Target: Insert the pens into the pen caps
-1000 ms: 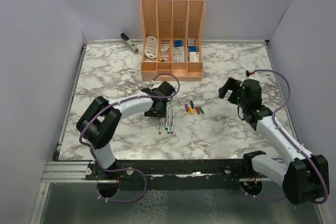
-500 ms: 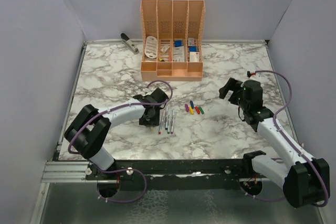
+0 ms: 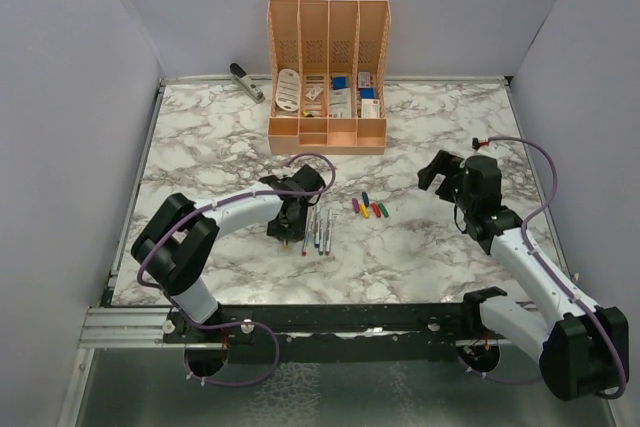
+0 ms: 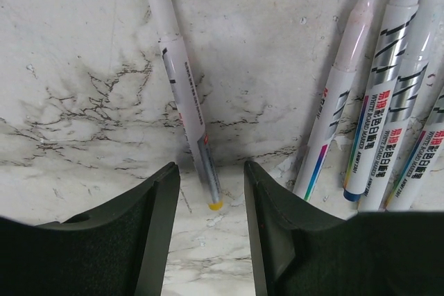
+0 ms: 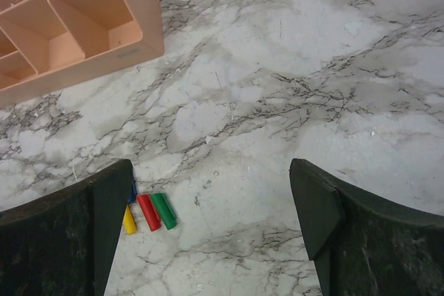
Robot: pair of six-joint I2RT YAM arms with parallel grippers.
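Several whitish-grey pens (image 3: pixel 319 231) lie side by side on the marble table (image 3: pixel 420 127), left of a row of small coloured pen caps (image 3: pixel 368 209). My left gripper (image 3: pixel 288 227) is down at the left end of the pens. In the left wrist view the left gripper (image 4: pixel 211 172) is open, and the yellow-tipped pen (image 4: pixel 186 98) lies on the marble with its end between the jaws, a gap on each side. Other pens (image 4: pixel 338 112) lie to its right. My right gripper (image 3: pixel 441 169) hovers open to the right of the caps, with nothing in it. The right wrist view shows the yellow cap (image 5: pixel 129 222), red cap (image 5: pixel 148 212) and green cap (image 5: pixel 164 211) beside its left finger (image 5: pixel 83 227).
An orange organiser (image 3: pixel 328 77) with stationery stands at the back centre, and its corner (image 5: pixel 76 39) shows in the right wrist view. A grey stapler (image 3: pixel 246 81) lies at the back left. Grey walls close in the table on three sides.
My left gripper has moved toward the near left along the pens and its jaws have narrowed around the yellow-tipped pen's end. The right arm has barely moved.
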